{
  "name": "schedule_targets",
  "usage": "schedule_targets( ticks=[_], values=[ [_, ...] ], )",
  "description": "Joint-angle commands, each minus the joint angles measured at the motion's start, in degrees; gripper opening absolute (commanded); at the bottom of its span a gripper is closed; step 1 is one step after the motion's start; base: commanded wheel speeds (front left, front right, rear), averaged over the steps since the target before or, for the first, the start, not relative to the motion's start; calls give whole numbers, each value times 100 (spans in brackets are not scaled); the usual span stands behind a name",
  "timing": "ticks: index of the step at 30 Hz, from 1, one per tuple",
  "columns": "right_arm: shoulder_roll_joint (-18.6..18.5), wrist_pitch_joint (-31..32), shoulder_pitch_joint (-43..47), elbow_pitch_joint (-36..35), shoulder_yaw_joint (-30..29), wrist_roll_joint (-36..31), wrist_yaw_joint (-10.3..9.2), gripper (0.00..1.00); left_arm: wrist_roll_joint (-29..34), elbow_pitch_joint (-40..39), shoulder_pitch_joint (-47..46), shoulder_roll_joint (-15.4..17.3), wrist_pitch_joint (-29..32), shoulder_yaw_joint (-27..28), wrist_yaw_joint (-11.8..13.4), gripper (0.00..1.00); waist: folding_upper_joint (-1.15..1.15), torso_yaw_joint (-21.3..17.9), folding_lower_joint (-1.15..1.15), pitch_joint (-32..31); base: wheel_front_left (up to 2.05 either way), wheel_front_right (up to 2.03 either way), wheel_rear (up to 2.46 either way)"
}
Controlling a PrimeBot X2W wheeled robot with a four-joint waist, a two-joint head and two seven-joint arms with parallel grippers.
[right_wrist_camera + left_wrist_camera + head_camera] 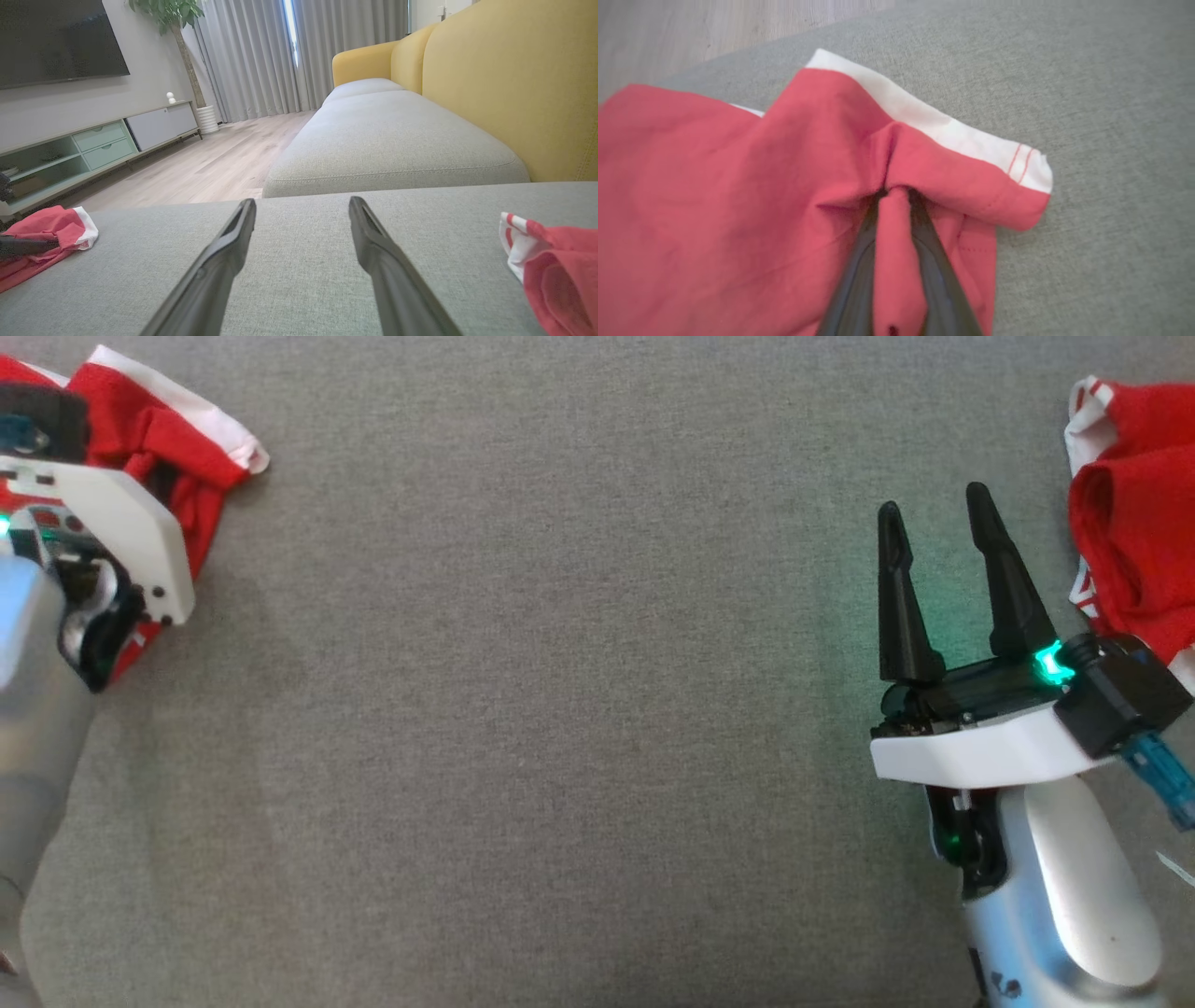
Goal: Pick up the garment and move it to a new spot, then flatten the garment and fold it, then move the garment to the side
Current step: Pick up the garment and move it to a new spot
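Observation:
The garment [168, 429] is red with a white band and lies crumpled at the far left of the grey cushion [560, 709]. My left gripper [896, 191] is shut on it, with a raised fold of red cloth [896, 261] pinched between the two dark fingers. In the head view the left wrist housing [103, 532] covers part of the garment and hides the fingers. My right gripper [934, 502] hovers open over bare cushion at the right, nothing between its fingers [224, 252]. From the right wrist, the garment [46, 228] shows at the left edge.
A second red and white piece of clothing [1134, 523] lies bunched at the cushion's right edge, just right of my right gripper, seen also as clothing [556, 261] from the right wrist. A yellow sofa back [514, 84], wooden floor [210, 158] and TV cabinet [93, 144] lie beyond.

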Motion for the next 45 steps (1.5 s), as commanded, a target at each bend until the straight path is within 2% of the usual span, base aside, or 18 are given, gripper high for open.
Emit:
schedule_targets(
  ticks=[1,9,16,21,28,35,36,37,40,45],
  values=[
    [-8,-36,-45,-184,83,-48,-5,100,33,-73,-29,225,-231,19,9,0,0,34,0,-74,0,0,0],
    [-8,-36,21,-16,113,-1,-5,100,-303,-529,26,-112,-1555,-14,9,0,0,122,0,-579,0,0,0],
    [-8,-36,182,154,112,103,-5,100,-497,-1332,177,-581,-2112,-254,9,0,0,182,0,-1104,0,0,0],
    [-8,-36,245,222,155,193,-5,100,-561,-1836,225,-973,-2234,-298,106,0,0,135,0,-1337,0,0,0],
    [-8,-36,204,170,138,290,-5,100,-555,-2506,172,-1525,-2091,-438,489,0,0,-117,0,-1265,0,0,0],
    [-8,-36,96,142,230,458,-5,100,-488,-2628,-33,-1994,-2137,-489,793,0,0,-456,0,-1050,0,0,0],
    [-8,-36,88,143,247,482,-5,100,-435,-2583,-99,-2059,-2238,-480,854,26,0,-499,0,-1018,0,0,0],
    [-8,-36,78,144,266,501,-5,100,-338,-2519,-174,-2102,-2359,-497,907,100,0,-538,0,-987,0,0,0],
    [-8,-36,70,159,281,533,-5,100,-39,-2195,-331,-2142,-2797,-501,1125,100,0,-590,0,-944,0,0,0],
    [-8,-36,177,192,106,452,-5,100,-91,-1878,27,-1961,-3196,-296,959,100,0,-358,0,-1036,0,0,0]
  ],
)
